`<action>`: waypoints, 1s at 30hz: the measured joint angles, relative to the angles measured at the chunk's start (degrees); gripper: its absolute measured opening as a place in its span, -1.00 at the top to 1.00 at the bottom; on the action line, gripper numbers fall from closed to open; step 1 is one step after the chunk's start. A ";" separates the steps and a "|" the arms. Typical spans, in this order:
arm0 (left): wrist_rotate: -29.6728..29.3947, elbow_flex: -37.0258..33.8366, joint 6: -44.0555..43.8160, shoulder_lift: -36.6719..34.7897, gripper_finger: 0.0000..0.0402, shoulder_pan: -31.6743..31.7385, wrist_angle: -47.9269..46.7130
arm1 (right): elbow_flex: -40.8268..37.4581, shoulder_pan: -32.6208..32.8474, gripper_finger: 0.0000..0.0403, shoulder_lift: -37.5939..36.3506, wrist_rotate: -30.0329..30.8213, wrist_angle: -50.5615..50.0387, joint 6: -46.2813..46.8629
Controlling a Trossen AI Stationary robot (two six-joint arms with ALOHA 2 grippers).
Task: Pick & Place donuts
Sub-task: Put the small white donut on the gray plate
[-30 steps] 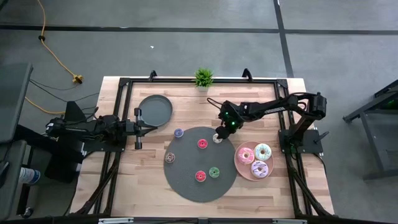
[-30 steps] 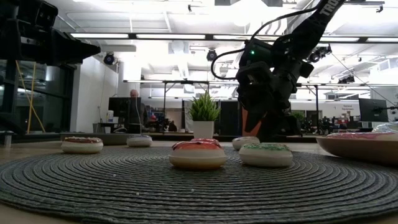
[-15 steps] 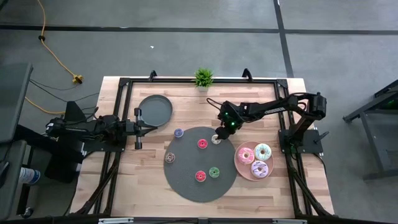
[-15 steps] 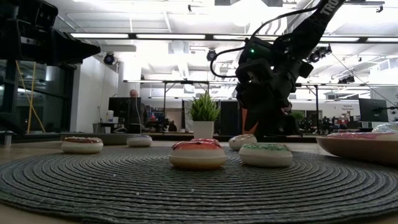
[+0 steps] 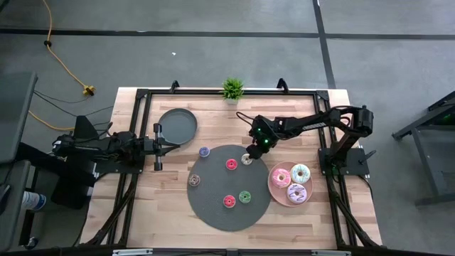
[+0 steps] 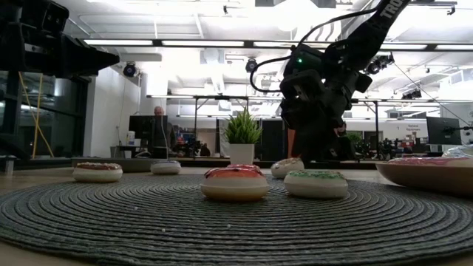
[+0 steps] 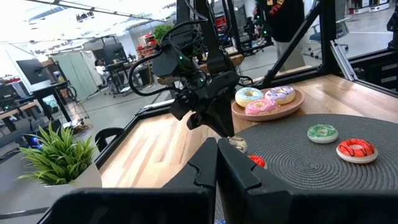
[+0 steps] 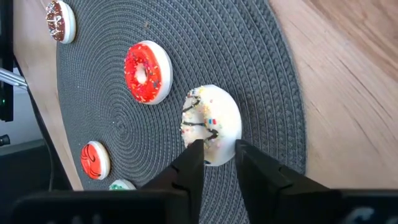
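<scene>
A cream donut (image 8: 210, 124) with dark drizzle lies at the far right of a round dark mat (image 5: 213, 210). My right gripper (image 8: 217, 155) slants down onto it and is closing on it. More tiny donuts rest flat on the mat: two red (image 5: 231, 164) (image 5: 229, 201), one green (image 5: 245, 196), one brown (image 5: 194, 180). A blue donut (image 5: 204, 152) sits at the mat's far left edge. Three larger frosted donuts lie on the pink plate (image 5: 273, 189). My left gripper (image 5: 158, 147) waits shut and level at the table's left. My right gripper has the cream donut's rim (image 8: 214, 152) between its two fingers, on the side nearest the arm. The fingers (image 8: 193, 160) slant down from the table's far right. In the low view the donut (image 6: 287, 167) sits tilted, one edge raised, its lower edge on the mat.
A dark grey plate (image 5: 177, 125) stands at the far left, near my left gripper. A small potted plant (image 5: 232, 88) is at the far edge. The pink plate lies just right of the mat. Bare wood shows between the mat and the far edge.
My right gripper is closing on the cream donut. The donut lay flat before; now it is tipped, one edge raised, and has slid a little toward the mat's middle.
</scene>
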 joint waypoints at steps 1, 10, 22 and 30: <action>0.00 -0.01 0.00 0.00 1.00 0.01 0.00 | 0.00 -0.01 0.63 0.00 -0.02 0.00 -0.12; 0.00 0.00 0.00 0.00 1.00 -0.01 0.00 | 0.00 0.02 0.89 0.00 -0.06 -0.01 -1.67; -0.01 -0.01 0.00 0.00 1.00 0.00 0.00 | 0.00 -0.01 0.99 0.02 -2.59 2.96 -1.99; 0.00 0.00 0.00 0.01 1.00 0.00 0.00 | 2.09 -0.05 1.00 0.02 -4.47 2.94 -2.51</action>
